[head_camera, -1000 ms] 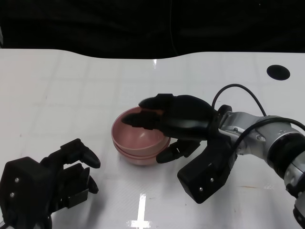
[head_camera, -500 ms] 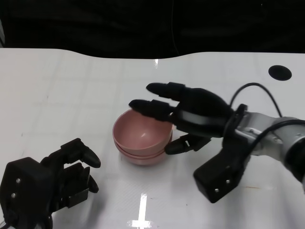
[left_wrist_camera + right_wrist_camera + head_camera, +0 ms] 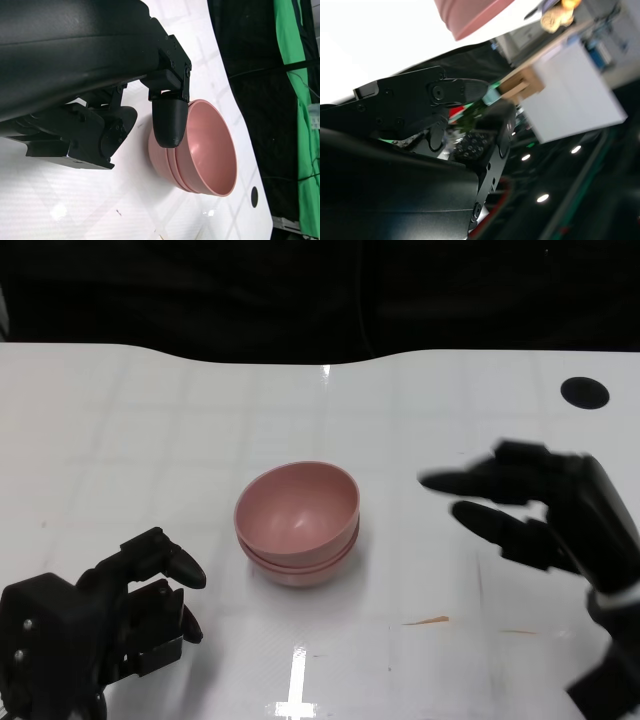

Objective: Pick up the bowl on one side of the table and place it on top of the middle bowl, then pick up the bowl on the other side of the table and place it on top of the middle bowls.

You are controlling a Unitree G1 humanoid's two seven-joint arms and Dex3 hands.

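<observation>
And there it sits: a stack of pink bowls [image 3: 297, 523] in the middle of the white worktop [image 3: 150, 440], nested snugly one inside another, upright and unattended. From the left wrist view you can make out three rims layered together, though the angle is steep and I would not swear to the count. No other bowl shows on either side of the worktop, so by my reading both stacking steps look done and nothing is left to carry. The right robot hand [image 3: 540, 515] hovers to the right of the stack, well clear of it, fingers spread apart and holding nothing. The left robot hand [image 3: 140, 590] is low at the near left corner, apart from the bowls, fingers curled in with nothing between them. A small dark round spot [image 3: 584, 392] marks the far right of the worktop, and a thin orange streak [image 3: 432, 620] lies near the front. What remains, I judge, is only for the arms to settle.
</observation>
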